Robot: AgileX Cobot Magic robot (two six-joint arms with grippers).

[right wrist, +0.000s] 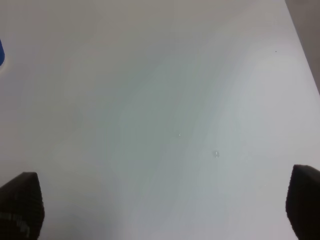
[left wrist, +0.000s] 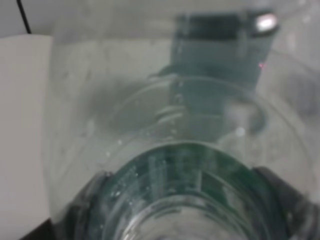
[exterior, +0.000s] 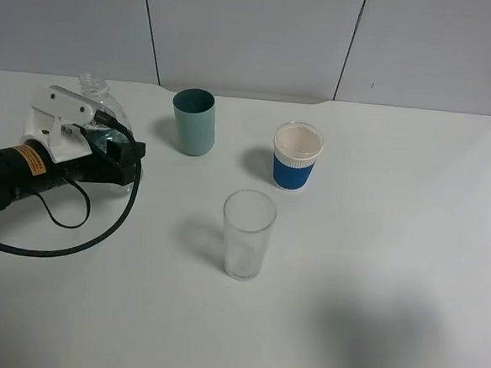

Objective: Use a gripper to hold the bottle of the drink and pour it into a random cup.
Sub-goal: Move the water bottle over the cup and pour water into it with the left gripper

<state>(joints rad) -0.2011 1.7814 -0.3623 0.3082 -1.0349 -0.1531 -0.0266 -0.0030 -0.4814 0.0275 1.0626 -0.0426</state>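
Note:
The bottle of the drink (exterior: 106, 132) stands at the far left of the table, clear with a dark green label and an open neck. My left gripper (exterior: 93, 135), with black jaws and a white camera mount, is closed around its body. In the left wrist view the bottle (left wrist: 180, 150) fills the frame between the dark fingers (left wrist: 87, 200). The clear glass cup (exterior: 248, 233) stands empty near the table's middle, well to the right of the bottle. My right gripper (right wrist: 165, 210) is open over bare table and does not show in the exterior view.
A teal cup (exterior: 193, 121) stands behind and to the right of the bottle. A white cup with a blue sleeve (exterior: 297, 156) stands behind the glass. A black cable (exterior: 73, 239) hangs in a loop from the left arm.

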